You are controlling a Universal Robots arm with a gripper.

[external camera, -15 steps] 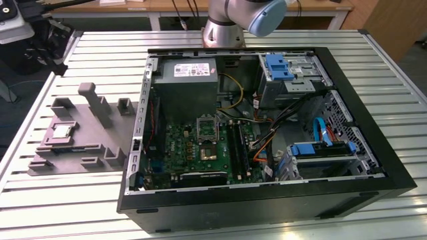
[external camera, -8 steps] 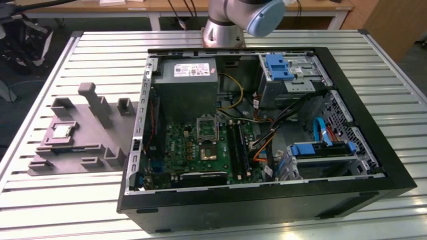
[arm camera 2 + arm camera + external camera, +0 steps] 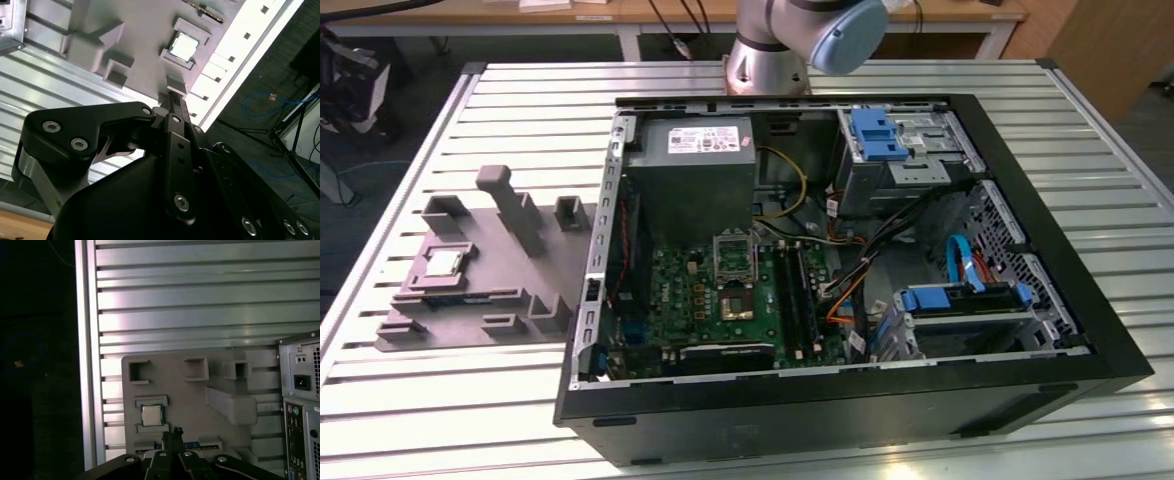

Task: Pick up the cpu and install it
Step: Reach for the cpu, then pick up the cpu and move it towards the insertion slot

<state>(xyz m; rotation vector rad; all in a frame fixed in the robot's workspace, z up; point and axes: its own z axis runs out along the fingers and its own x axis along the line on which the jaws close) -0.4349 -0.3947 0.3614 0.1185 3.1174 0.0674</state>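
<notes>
Aluminium slat table, cpu, wooden desk behind

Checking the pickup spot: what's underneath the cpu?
The cpu lies in a square nest on the grey fixture tray, which rests on the slatted table. The nest's floor beneath the chip is covered, so it cannot be seen.

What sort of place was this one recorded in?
Probably a robotics lab workbench set up for computer assembly: an open computer case lies on a slatted metal table, beside a grey fixture tray holding the cpu.
</notes>
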